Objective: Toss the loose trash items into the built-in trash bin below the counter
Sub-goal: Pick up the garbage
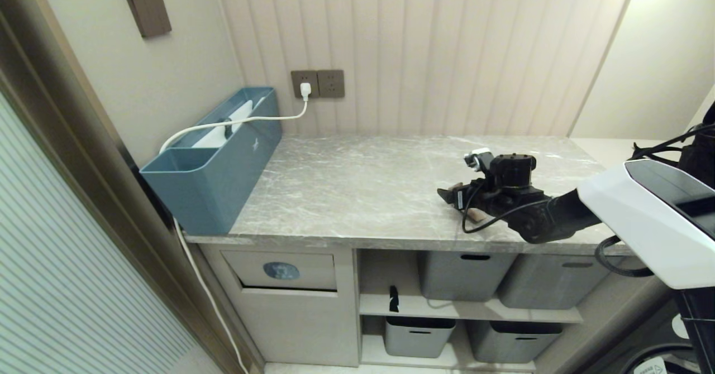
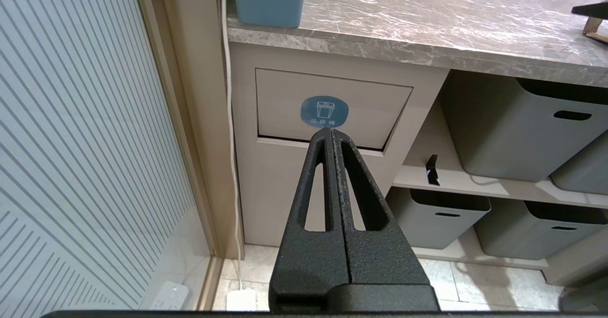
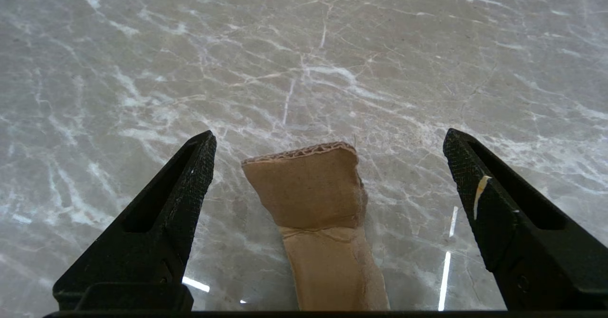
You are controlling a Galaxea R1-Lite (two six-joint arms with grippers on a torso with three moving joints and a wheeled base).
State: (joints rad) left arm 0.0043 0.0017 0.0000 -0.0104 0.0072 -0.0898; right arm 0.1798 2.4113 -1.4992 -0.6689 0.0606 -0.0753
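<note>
I had the right gripper (image 3: 327, 185) spread wide astride the cardboard scrap (image 3: 318, 204) near the counter (image 1: 346, 190) front edge, left gripper (image 2: 331, 137) shut; best to lower squarely before closing.

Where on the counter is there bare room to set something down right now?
The counter is bare across its whole middle, between the blue organizer at its left end and the right gripper. The right part is crowded: that open gripper straddles the cardboard scrap. The shelves below hold grey tubs.
</note>
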